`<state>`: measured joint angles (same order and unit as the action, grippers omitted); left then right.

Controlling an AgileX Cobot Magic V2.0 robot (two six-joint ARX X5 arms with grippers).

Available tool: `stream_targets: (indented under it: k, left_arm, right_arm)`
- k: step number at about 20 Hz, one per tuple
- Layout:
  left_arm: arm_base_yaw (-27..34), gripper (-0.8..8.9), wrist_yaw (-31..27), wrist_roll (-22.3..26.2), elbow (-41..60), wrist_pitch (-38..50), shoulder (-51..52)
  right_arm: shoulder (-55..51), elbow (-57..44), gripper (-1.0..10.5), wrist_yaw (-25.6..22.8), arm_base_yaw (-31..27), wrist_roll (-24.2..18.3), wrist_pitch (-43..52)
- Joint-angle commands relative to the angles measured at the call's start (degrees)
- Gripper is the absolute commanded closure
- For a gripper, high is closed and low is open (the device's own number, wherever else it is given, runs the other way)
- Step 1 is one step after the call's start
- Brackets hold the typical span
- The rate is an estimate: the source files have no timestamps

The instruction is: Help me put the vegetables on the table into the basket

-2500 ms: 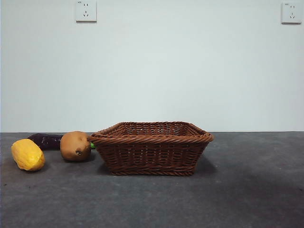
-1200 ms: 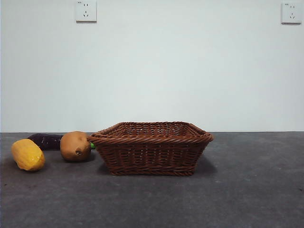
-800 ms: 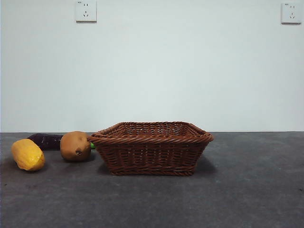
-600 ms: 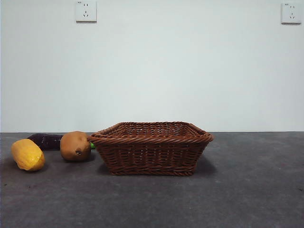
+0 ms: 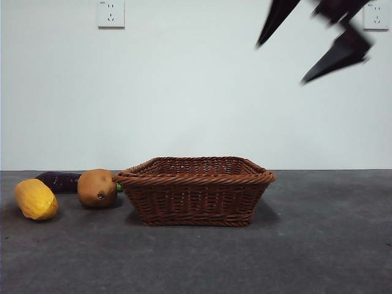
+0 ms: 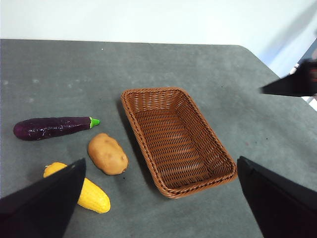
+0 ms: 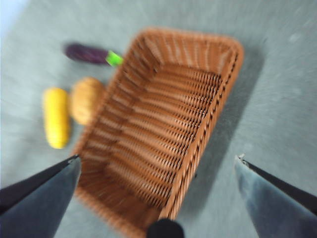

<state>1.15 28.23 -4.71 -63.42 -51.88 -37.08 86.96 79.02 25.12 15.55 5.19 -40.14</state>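
Counter (image 5: pixel 318 245): dark grey, matte; you see it fill the lower part of the front view.

Basket (image 5: pixel 195 190): brown wicker, at the centre of the front view, resting on the counter. You see nothing inside it in either wrist view.

Potato (image 5: pixel 97 188): tan, with a dark spot, just left of the basket in the front view, on the counter. It does not touch the basket wall.

Eggplant (image 5: pixel 59 182): dark purple, lying behind and to the left of the potato in the front view; its green tip shows between potato and basket rim. In the left wrist view you see it lying apart from the potato.

Corn (image 5: pixel 35 199): yellow, bumpy, at the far left of the front view, apart from the potato, on the counter.

Right tool (image 5: pixel 312 46): black, at the upper right of the front view, high above the basket's right end, blurred. Jaws spread wide, grasping nothing.

Left tool (image 6: pixel 158 198): out of the front view; its wrist view looks down on the basket and all three vegetables. Jaws spread wide, grasping nothing.

Sockets (image 5: pixel 111 13): two white ones on the wall, upper left and upper right of the front view.
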Motion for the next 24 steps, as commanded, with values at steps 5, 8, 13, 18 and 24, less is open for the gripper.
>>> stream_targets:
  k: [5,8,13,18,24]
  left_arm:
    - [-0.11,2.08,0.24,-0.15,-0.15,0.33,-1.44]
    - [-0.11,2.08,0.13,-0.15,-0.15,0.31,-2.38]
    - [-0.11,2.08,0.07,-0.17,-0.15,0.2,-4.04]
    - [-0.11,2.08,0.04,-0.17,-0.15,0.09,-7.19]
    - [-0.11,2.08,0.09,-0.13,-0.15,0.09,-9.57]
  right_arm:
    - [18.49,8.28,3.2,-5.18,3.76,0.66,-0.33]
    - [23.17,8.41,3.2,-6.56,4.0,0.63,0.13]
    - [28.3,8.41,3.9,-6.93,4.39,0.72,1.95]
    - [29.92,8.41,6.8,-8.33,5.4,1.14,3.15]
    - [29.94,8.41,8.3,-8.24,5.51,2.32,3.96]
